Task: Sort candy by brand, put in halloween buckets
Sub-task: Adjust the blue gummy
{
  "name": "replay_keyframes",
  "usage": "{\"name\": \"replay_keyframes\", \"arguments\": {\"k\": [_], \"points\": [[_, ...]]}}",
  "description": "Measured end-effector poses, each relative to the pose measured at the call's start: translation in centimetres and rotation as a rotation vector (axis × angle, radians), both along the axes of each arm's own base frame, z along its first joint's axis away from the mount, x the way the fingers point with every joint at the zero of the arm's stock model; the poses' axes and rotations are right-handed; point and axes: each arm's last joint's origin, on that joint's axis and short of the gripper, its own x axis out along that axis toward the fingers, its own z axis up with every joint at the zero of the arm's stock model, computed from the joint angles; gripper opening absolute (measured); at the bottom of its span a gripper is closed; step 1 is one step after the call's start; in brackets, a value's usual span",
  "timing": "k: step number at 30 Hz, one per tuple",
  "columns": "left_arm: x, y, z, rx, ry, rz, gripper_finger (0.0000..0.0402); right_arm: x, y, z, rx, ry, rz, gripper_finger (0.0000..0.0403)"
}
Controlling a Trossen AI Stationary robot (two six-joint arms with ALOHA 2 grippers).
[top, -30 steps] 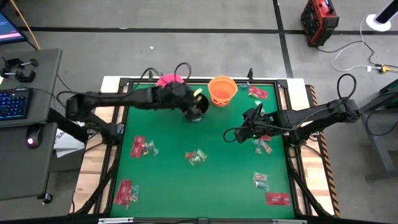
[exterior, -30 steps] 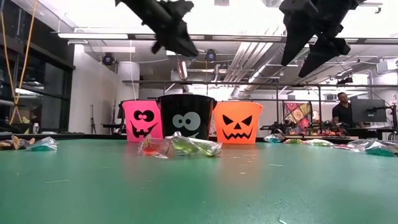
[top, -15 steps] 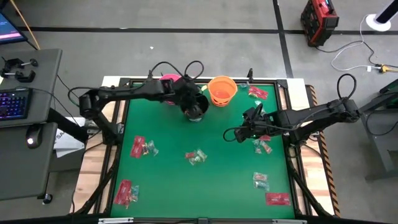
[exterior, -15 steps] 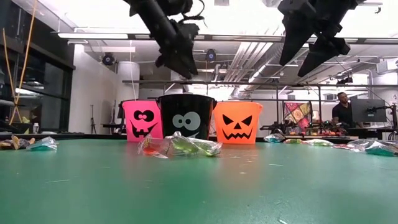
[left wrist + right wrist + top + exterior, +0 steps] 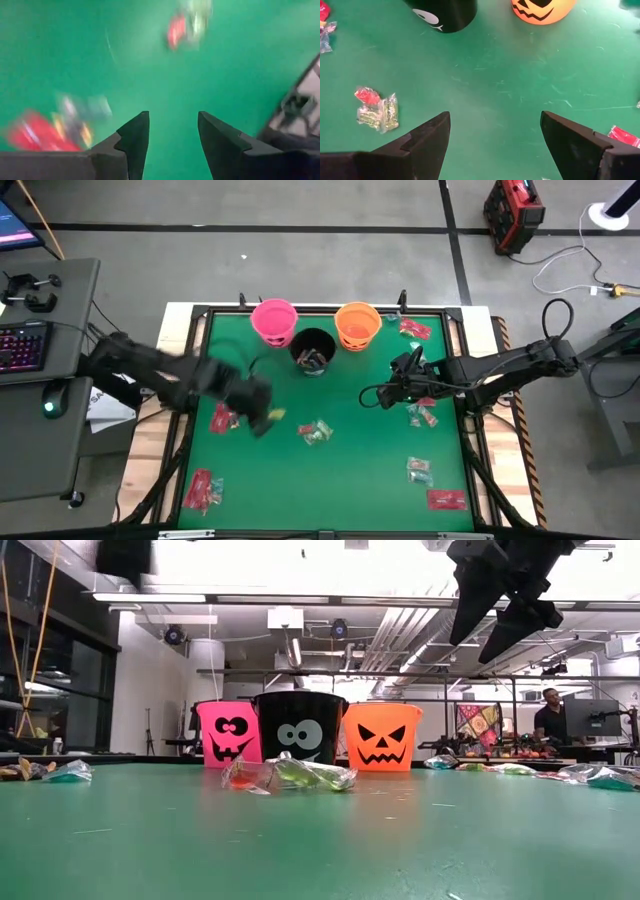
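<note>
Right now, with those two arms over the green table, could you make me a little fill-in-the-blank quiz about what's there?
1. The bucket standing between the pink bucket and the orange bucket is ____.
2. The right gripper's fingers are ____.
3. The table's surface is coloured ____.

Missing words: black; open; green

Workshop with grey concrete floor (image 5: pixel 300 260) and bright ceiling strip lights (image 5: pixel 200 597).
A grey desk (image 5: pixel 40 380) with a lit keyboard (image 5: pixel 20 345) stands left; a red equipment case (image 5: pixel 512 215) sits far right; exposed ceiling pipes (image 5: pixel 400 635) run overhead.
</note>
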Motion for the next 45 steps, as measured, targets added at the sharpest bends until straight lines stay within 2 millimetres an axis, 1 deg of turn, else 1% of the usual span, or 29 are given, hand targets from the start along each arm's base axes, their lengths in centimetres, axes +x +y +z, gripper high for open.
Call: {"name": "replay_keyframes", "arguments": {"k": [2, 4, 7, 9, 12, 13, 15, 19, 25, 28, 32, 39, 42, 45], "points": [[-1.6, -2.5, -1.4, -0.071, 0.075, 0.055, 0.0153, 0.0, 0.0, 0.0, -0.003, 0.002, 0.006, 0.0302], [-3.1, -4.9, -2.9, -0.145, 0.187, 0.090, 0.0150, 0.0, 0.0, 0.0, -0.002, 0.002, 0.006, 0.0302], [-5.1, -8.4, -5.1, -0.258, 0.375, 0.093, 0.0147, 0.0, 0.1, 0.0, 0.010, 0.006, 0.021, 0.0302], [-6.0, -10.8, -6.4, -0.328, 0.440, 0.071, 0.0146, 0.0, 0.1, 0.0, 0.007, 0.013, 0.042, 0.0302], [-6.8, -13.9, -7.8, -0.400, 0.476, 0.060, 0.0146, 0.0, 0.1, 0.0, -0.003, 0.021, 0.062, 0.0302], [-7.0, -14.8, -8.3, -0.405, 0.482, 0.061, 0.0146, 0.0, 0.1, 0.0, -0.003, 0.021, 0.062, 0.0302], [-7.3, -15.9, -9.3, -0.391, 0.508, 0.078, 0.0146, 0.0, 0.1, 0.0, -0.003, 0.021, 0.062, 0.0302], [-7.4, -16.6, -10.8, -0.337, 0.549, 0.107, 0.0146, 0.0, 0.1, 0.0, -0.003, 0.020, 0.062, 0.0302], [-6.9, -17.2, -13.1, -0.260, 0.578, 0.051, 0.0146, 0.1, 0.1, 0.0, -0.008, 0.020, 0.070, 0.0302], [-6.7, -17.3, -14.1, -0.234, 0.596, 0.056, 0.0146, 0.1, 0.1, 0.0, -0.007, 0.020, 0.069, 0.0302], [-6.4, -17.3, -15.0, -0.211, 0.609, 0.071, 0.0146, 0.1, 0.1, 0.0, -0.006, 0.019, 0.068, 0.0302], [-6.0, -17.4, -16.4, -0.170, 0.621, 0.025, 0.0146, 0.1, 0.1, 0.0, -0.003, 0.018, 0.065, 0.0302], [-5.6, -17.2, -16.6, -0.176, 0.628, 0.013, 0.0146, 0.1, 0.1, 0.0, -0.001, 0.017, 0.062, 0.0302], [-4.7, -16.5, -16.5, -0.184, 0.607, -0.001, 0.0146, 0.1, 0.1, 0.0, -0.001, 0.016, 0.062, 0.0302]]}}
